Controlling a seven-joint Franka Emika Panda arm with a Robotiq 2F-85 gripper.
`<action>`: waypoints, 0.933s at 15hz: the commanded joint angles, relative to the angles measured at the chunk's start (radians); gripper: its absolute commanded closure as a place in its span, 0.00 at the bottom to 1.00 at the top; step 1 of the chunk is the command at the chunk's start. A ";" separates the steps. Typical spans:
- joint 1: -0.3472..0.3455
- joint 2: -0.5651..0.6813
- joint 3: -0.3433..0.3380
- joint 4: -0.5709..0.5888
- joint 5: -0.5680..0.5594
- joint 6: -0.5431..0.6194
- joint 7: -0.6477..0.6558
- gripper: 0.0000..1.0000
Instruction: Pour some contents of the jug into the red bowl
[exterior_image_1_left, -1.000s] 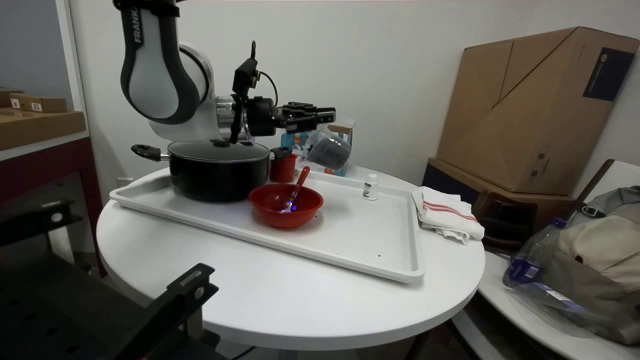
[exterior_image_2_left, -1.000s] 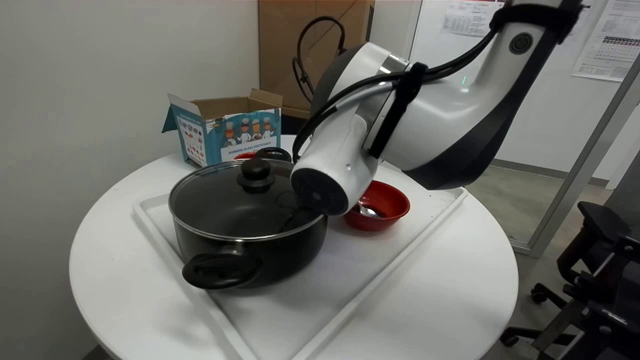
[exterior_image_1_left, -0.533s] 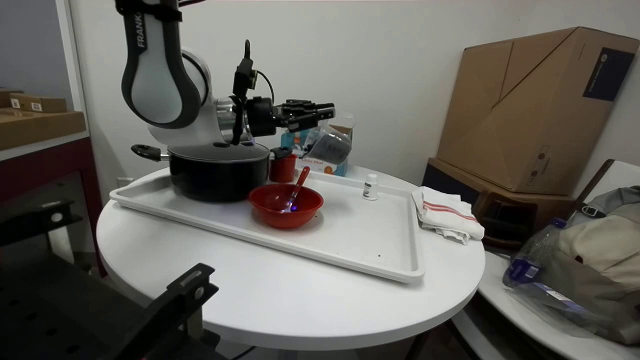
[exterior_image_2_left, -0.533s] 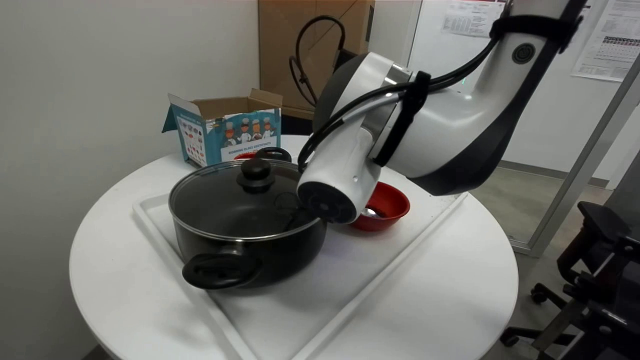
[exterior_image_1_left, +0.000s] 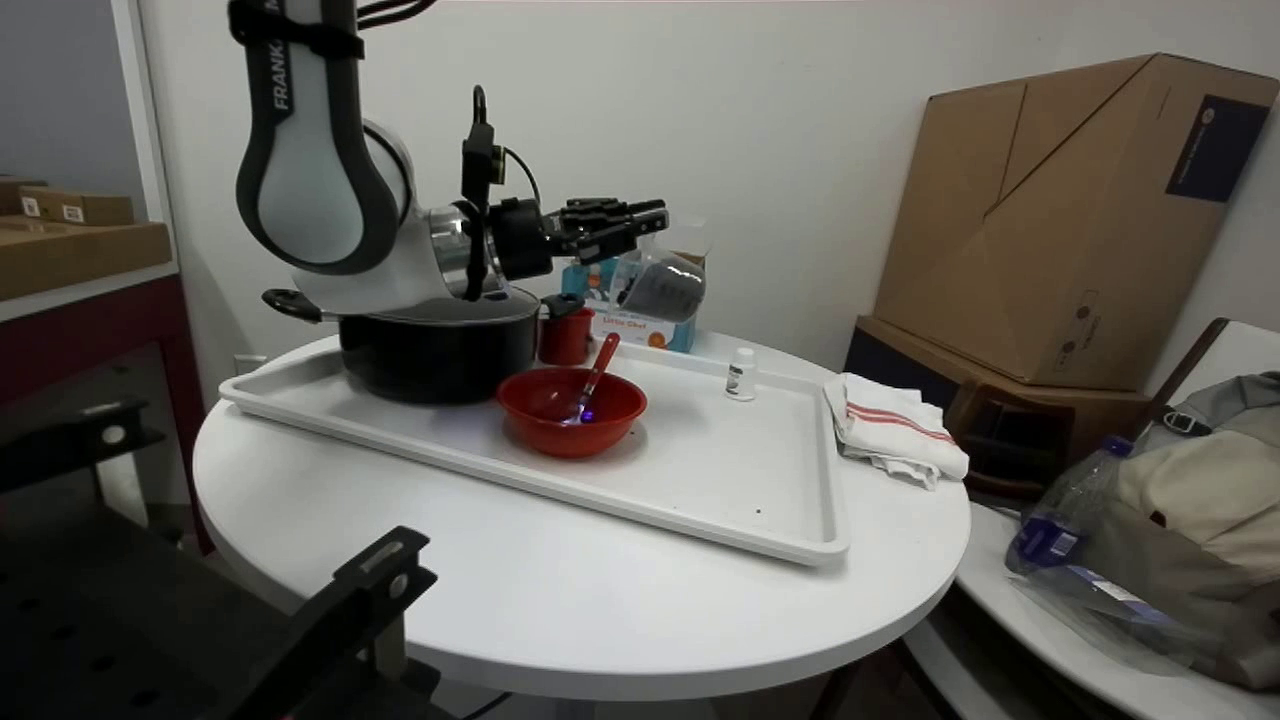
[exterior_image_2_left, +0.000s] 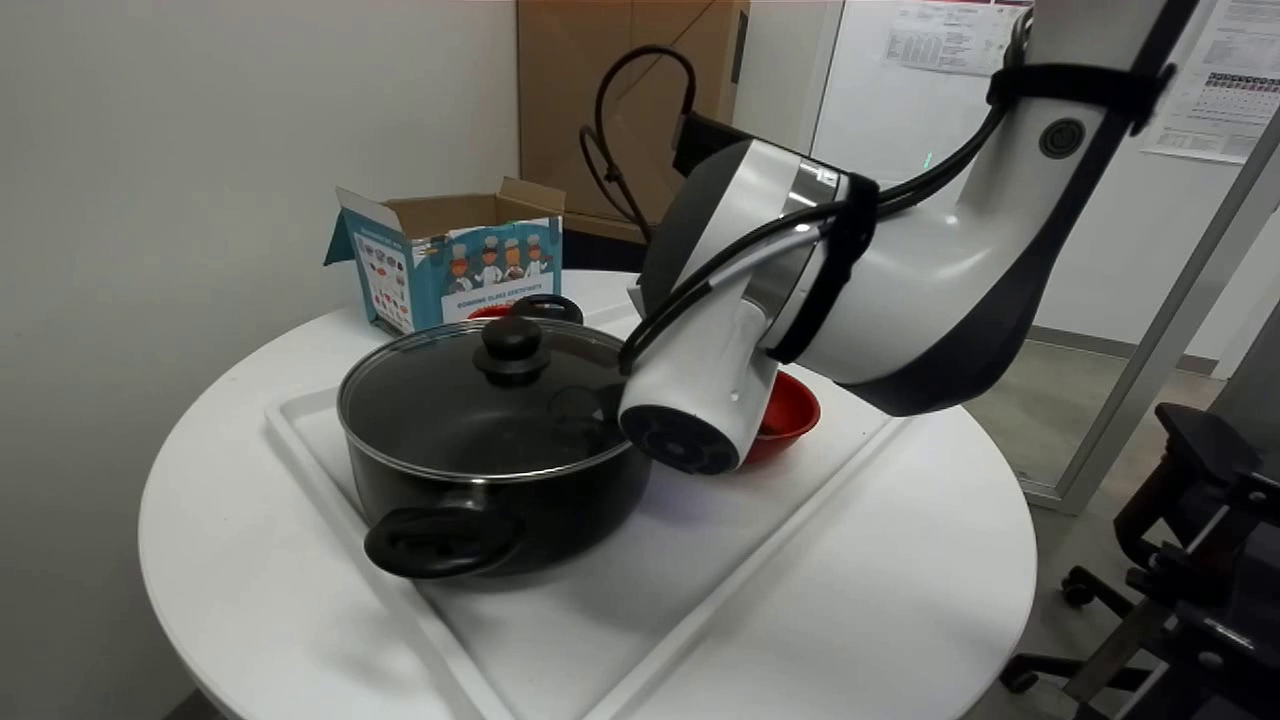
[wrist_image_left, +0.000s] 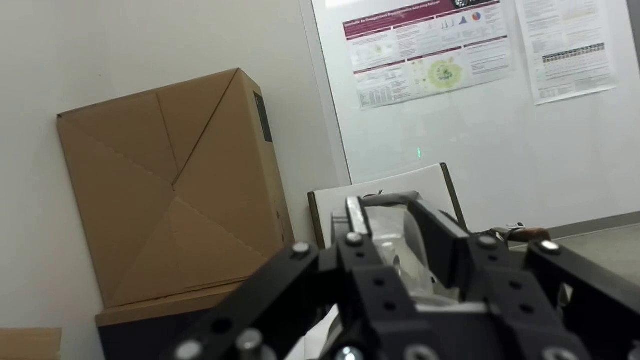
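Currently holding the jug (exterior_image_1_left: 668, 288) aloft, tilted, higher than the red bowl (exterior_image_1_left: 570, 430) and clear of it, clamped in the gripper (exterior_image_1_left: 655, 216) between fingers (wrist_image_left: 442, 245) set only partly apart; can't tell mouth direction. Can't see the jug past the arm (exterior_image_2_left: 900, 300) in an exterior view. See the bowl with a red-handled spoon (exterior_image_1_left: 599, 366) inside, on the white tray (exterior_image_1_left: 730, 470) near the lidded black pot (exterior_image_1_left: 440, 360) and a red cup (exterior_image_1_left: 566, 338), plus a small white bottle (exterior_image_1_left: 741, 376) on the tray and a folded towel (exterior_image_1_left: 893, 420) just beside it.
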 joint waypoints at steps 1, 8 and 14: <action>0.008 0.010 -0.003 -0.017 -0.034 -0.061 0.023 0.88; 0.009 0.030 -0.006 -0.039 -0.080 -0.121 0.029 0.88; 0.006 0.043 -0.006 -0.045 -0.102 -0.161 0.041 0.88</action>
